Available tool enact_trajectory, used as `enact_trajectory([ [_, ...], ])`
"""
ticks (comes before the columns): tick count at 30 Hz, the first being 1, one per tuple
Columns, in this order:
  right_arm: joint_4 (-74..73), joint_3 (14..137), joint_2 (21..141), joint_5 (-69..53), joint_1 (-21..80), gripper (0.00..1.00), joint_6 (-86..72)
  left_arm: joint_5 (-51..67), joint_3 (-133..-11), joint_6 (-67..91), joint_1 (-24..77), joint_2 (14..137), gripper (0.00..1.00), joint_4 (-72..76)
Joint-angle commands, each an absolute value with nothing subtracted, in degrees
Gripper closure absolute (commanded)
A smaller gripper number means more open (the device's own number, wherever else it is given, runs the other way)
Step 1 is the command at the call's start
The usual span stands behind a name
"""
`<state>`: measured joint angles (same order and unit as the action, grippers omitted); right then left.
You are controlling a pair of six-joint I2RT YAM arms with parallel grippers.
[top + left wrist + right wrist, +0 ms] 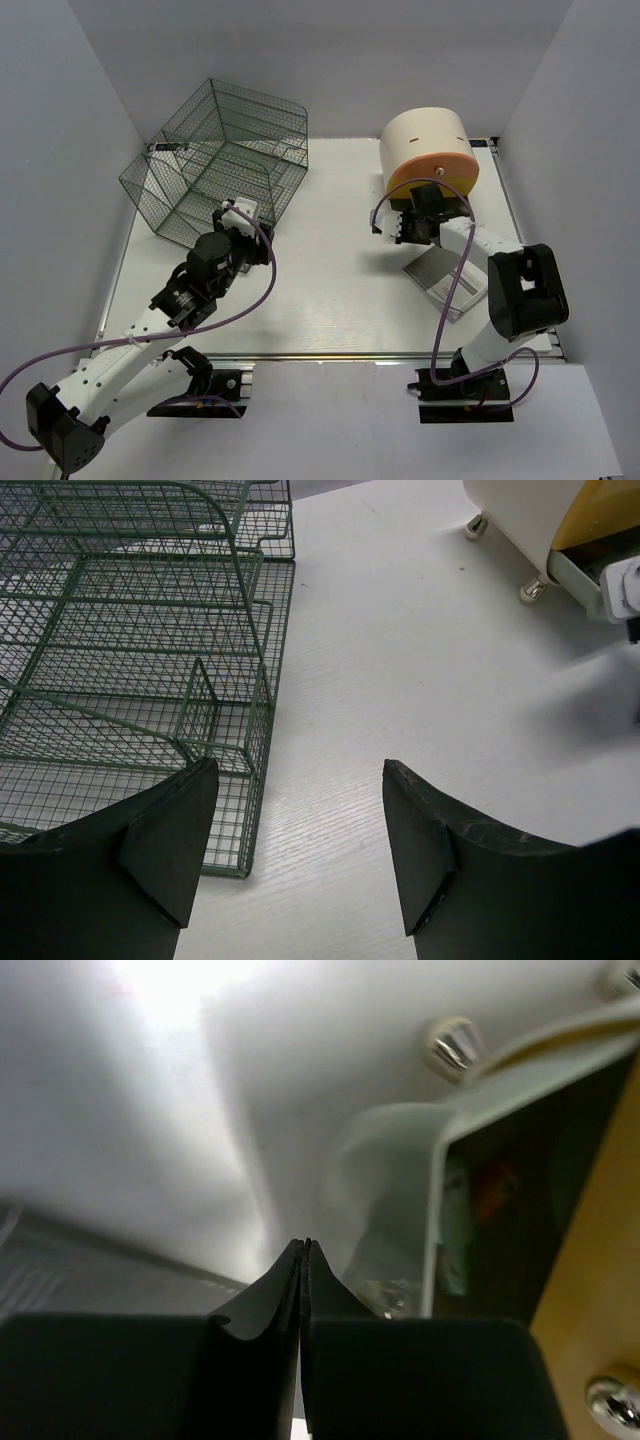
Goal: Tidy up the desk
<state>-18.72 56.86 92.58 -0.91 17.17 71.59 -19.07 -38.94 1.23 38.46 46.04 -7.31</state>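
Note:
The white desk (330, 270) carries a dark wire-mesh cage (215, 160) at the back left and a cream-and-orange drawer box (428, 150) at the back right. My left gripper (243, 215) hovers beside the cage's front corner. In the left wrist view it (297, 780) is open over the bare desk (400, 660), with nothing between its fingers and the cage (130, 660) to its left. My right gripper (405, 225) is just in front of the box. In the right wrist view it (305, 1245) is shut on nothing, close beside a slightly open drawer (436, 1200) with dim items inside.
A flat grey-and-white item lies on the desk under my right forearm. A metal rail (330, 357) runs along the near edge. White walls close in both sides and the back. The box (520, 520) stands on small chrome feet (531, 590).

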Motion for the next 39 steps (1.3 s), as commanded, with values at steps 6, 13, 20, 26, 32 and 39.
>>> enact_trajectory([
  [6,6.7,52.9,91.3,8.7,17.7,1.00,66.1,-19.3,-38.4,0.7,38.6,45.4,0.24,-6.5],
  [13,9.2,54.7,93.6,9.1,17.4,1.00,64.8,-19.9,-38.4,0.7,38.6,45.6,0.24,-6.6],
  [20,12.2,55.2,95.4,9.7,17.5,0.98,63.6,-20.1,-38.2,0.5,38.6,45.7,0.24,-6.4],
  [26,17.4,53.9,95.5,10.5,17.1,0.90,62.8,-20.4,-38.0,0.6,38.6,45.6,0.24,-6.3],
  [32,18.2,53.7,95.9,10.7,17.1,0.85,62.1,-20.7,-38.0,0.5,38.6,45.6,0.24,-6.3],
  [39,11.0,49.1,81.7,2.4,17.0,0.94,55.7,-20.4,-38.0,0.5,38.6,44.9,0.24,-6.2],
])
